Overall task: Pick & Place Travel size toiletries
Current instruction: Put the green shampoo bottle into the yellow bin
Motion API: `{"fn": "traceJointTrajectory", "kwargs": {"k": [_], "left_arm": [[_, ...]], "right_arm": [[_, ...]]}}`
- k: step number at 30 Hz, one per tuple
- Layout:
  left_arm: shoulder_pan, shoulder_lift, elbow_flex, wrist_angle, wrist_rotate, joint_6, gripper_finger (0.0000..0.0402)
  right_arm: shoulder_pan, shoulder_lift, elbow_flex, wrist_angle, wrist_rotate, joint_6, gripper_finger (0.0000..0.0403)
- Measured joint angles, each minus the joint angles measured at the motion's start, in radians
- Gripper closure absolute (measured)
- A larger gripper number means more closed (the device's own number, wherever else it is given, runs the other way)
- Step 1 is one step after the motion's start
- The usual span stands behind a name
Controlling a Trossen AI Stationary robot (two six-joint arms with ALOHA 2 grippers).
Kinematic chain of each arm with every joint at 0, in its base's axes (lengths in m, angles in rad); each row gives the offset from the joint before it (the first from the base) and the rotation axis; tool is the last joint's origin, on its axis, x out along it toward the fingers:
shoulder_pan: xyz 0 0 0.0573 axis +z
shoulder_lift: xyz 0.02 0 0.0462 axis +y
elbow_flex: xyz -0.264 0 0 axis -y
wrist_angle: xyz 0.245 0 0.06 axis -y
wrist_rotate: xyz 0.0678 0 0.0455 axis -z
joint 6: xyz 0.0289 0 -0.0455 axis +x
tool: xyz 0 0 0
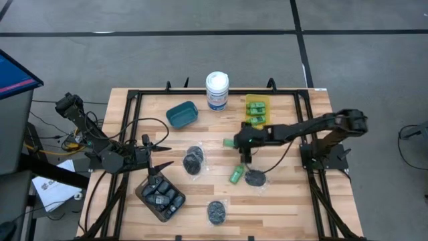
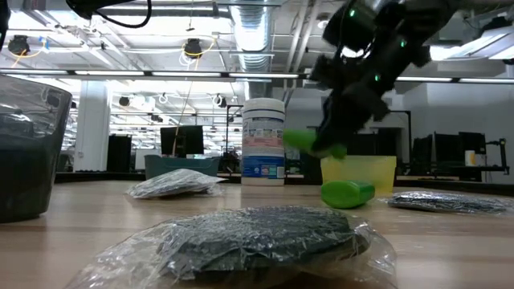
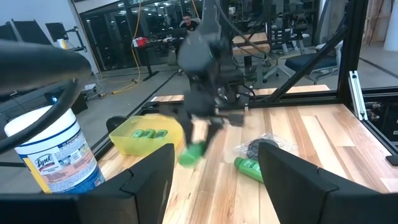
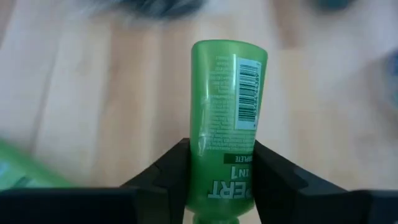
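Note:
My right gripper (image 1: 243, 142) is shut on a bright green mini bottle (image 4: 227, 118) above the middle of the table. A second green bottle (image 1: 236, 175) lies on its side below it, next to a round dark piece in clear wrap (image 1: 255, 178). Two more wrapped dark pieces (image 1: 194, 159) (image 1: 216, 211) lie flat on the wood. Dark grey-black mini bottles (image 1: 162, 196) fill a brown container at the near left. My left gripper (image 3: 214, 183) is open and hovers over the table's left part, just beyond that container, touching nothing. My right gripper pinches the green bottle between its two fingers (image 4: 171, 171) on the part of its body near the cap end (image 4: 219, 180). The rest of the body sticks out past the fingertips. The bottle (image 2: 309, 143) is tilted and lifted clear of the table.
A yellow container (image 1: 258, 109) holding green bottles, a tall white canister with a blue label (image 1: 217, 90) and a teal container (image 1: 182, 114) stand along the far side. A black frame (image 1: 304, 114) borders the table. Bare wood lies on the near right.

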Motion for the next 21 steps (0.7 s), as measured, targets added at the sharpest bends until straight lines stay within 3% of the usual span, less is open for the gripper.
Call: {"fn": "traceJointTrajectory", "kwargs": {"k": [6,12,16,21], "left_arm": [[0.000,0.000,0.000,0.001,0.000,-0.003,0.0175],[0.000,0.000,0.000,0.000,-0.001,-0.003,0.0175],[0.000,0.000,0.000,0.000,-0.001,-0.003,0.0175],[0.000,0.000,0.000,0.000,-0.005,-0.003,0.0175]], "right_arm": [[-0.097,-0.248,0.000,-0.103,0.156,-0.033,0.0277],[-0.267,-0.410,0.000,-0.222,0.352,0.060,0.0280],[-0.365,-0.398,-0.004,-0.259,0.357,0.127,0.0276],[-0.433,-0.275,-0.013,-0.285,0.352,0.147,0.0277]]}}
